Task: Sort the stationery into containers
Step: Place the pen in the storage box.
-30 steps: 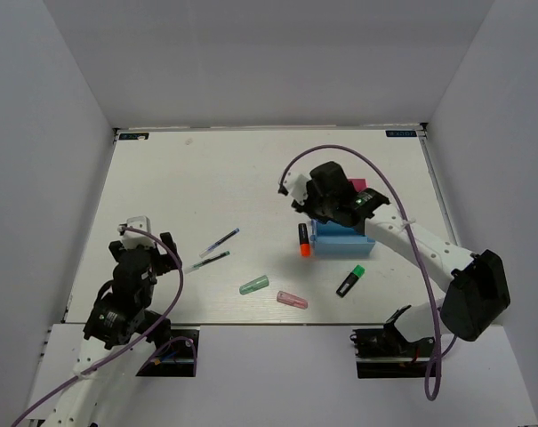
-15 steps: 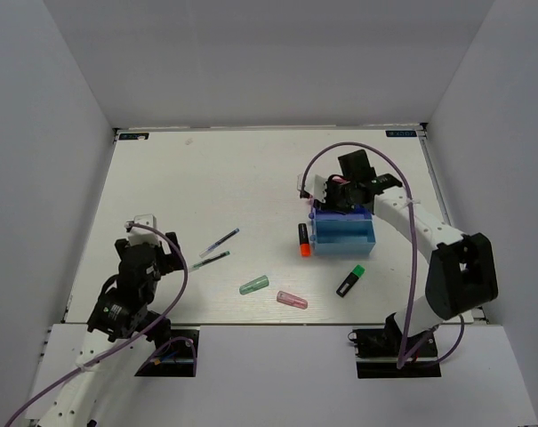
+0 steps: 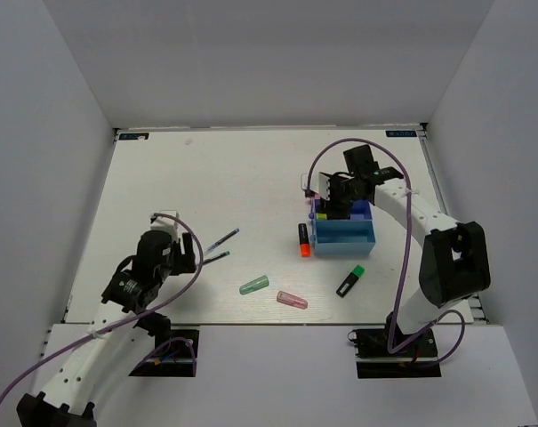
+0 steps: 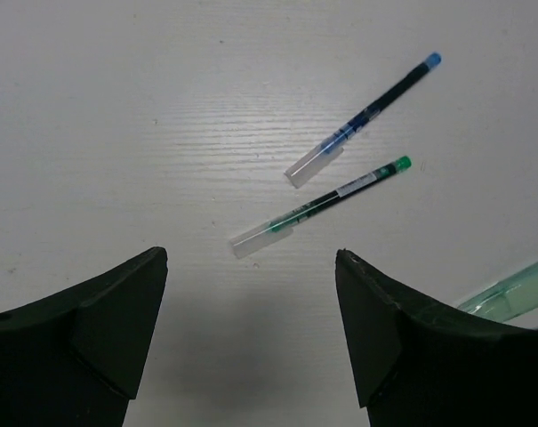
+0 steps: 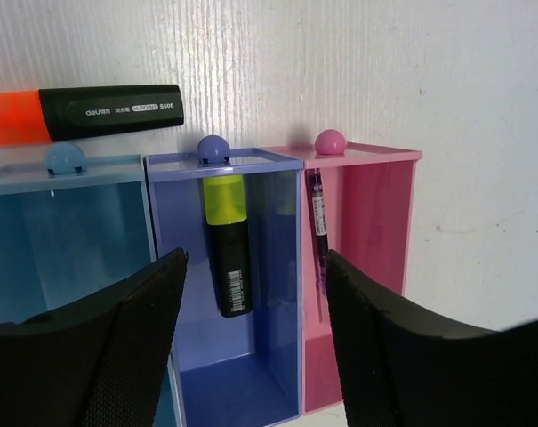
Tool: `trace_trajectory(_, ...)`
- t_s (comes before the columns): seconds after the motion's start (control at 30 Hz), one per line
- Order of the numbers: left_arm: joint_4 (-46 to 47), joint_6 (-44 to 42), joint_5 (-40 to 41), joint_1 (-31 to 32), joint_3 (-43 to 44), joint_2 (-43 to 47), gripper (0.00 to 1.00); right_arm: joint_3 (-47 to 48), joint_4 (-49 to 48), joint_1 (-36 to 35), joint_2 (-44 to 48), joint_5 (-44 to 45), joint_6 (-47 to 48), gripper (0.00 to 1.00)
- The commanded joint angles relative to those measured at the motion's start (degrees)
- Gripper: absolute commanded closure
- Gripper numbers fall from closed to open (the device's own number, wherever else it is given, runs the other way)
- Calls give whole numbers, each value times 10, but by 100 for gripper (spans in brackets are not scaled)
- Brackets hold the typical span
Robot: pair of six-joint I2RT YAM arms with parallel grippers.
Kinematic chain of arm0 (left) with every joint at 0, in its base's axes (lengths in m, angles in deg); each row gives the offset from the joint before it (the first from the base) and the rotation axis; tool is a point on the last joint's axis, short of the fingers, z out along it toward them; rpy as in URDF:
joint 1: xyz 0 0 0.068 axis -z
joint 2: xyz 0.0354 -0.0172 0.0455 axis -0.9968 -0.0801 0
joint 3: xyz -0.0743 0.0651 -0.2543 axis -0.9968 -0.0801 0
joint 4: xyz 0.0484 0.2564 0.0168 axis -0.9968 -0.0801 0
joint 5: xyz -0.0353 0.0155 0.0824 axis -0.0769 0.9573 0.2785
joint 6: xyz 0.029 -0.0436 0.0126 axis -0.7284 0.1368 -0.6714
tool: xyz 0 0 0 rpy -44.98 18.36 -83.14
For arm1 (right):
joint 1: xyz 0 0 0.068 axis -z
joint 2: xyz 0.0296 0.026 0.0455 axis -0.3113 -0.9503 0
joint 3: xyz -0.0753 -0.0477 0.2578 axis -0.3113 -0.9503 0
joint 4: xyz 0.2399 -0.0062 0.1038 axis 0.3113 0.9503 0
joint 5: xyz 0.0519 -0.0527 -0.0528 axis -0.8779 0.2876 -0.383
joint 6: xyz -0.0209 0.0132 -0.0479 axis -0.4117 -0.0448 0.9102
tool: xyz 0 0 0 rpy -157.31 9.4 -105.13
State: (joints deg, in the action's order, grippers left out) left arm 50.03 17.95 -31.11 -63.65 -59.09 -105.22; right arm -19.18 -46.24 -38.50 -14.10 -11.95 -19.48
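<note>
The yellow highlighter (image 5: 226, 240) is lodged in the dark blue bin (image 5: 251, 158) under the parted, empty right gripper (image 5: 255, 258), while the green-tipped pen (image 4: 322, 206) is framed by the wide-open, empty left gripper (image 4: 251, 253), which probably must be lowered onto it next.

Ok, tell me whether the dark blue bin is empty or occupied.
Occupied: in the right wrist view, one yellow-capped highlighter lies inside the dark blue bin.

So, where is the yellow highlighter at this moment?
The yellow highlighter is inside the dark blue bin, the middle one in the right wrist view, between the light blue bin and the pink bin.
</note>
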Motion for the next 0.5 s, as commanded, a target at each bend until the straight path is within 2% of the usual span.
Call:
trace_trajectory(0.0, 1, 0, -44, -1, 18, -18, 16, 12, 7, 6, 14, -29, -13, 33)
trace_trajectory(0.03, 3, -2, -54, -1, 18, -21, 52, 13, 8, 6, 31, -38, -46, 38)
trace_trajectory(0.07, 8, -2, -67, -1, 17, -23, 74, 21, 14, 1, 37, -44, -94, 69)
trace_trajectory(0.1, 9, -7, -83, -1, 14, -29, 92, 33, 22, 1, 44, -79, -122, 94)
trace_trajectory(0.13, 12, -7, -91, -1, 15, -35, 100, 41, 60, 0, 57, -102, -186, 100)
trace_trajectory(0.2, 14, -17, -142, -1, 19, -57, 100, 55, 89, -20, 67, -176, -288, 100)
trace_trajectory(0.23, 14, -18, -145, -1, 19, -66, 88, 51, 126, -47, 69, -188, -308, 100)
trace_trajectory(0.27, 12, -21, -163, -2, 26, -74, 67, 45, 129, -61, 68, -196, -328, 100)
trace_trajectory(0.3, 10, -24, -187, -1, 27, -88, 44, 38, 138, -117, 69, -194, -373, 100)
trace_trajectory(0.33, 7, -25, -193, -1, 33, -101, 28, 18, 145, -135, 68, -193, -378, 82)
trace_trajectory(0.37, 0, -30, -203, -1, 36, -109, 12, 9, 143, -154, 65, -183, -388, 69)
trace_trajectory(0.4, -5, -34, -210, -1, 39, -112, 8, 0, 137, -210, 62, -178, -405, 41)
trace_trajectory(0.47, -7, -34, -199, -1, 40, -111, 7, -21, 122, -243, 52, -169, -401, 23)
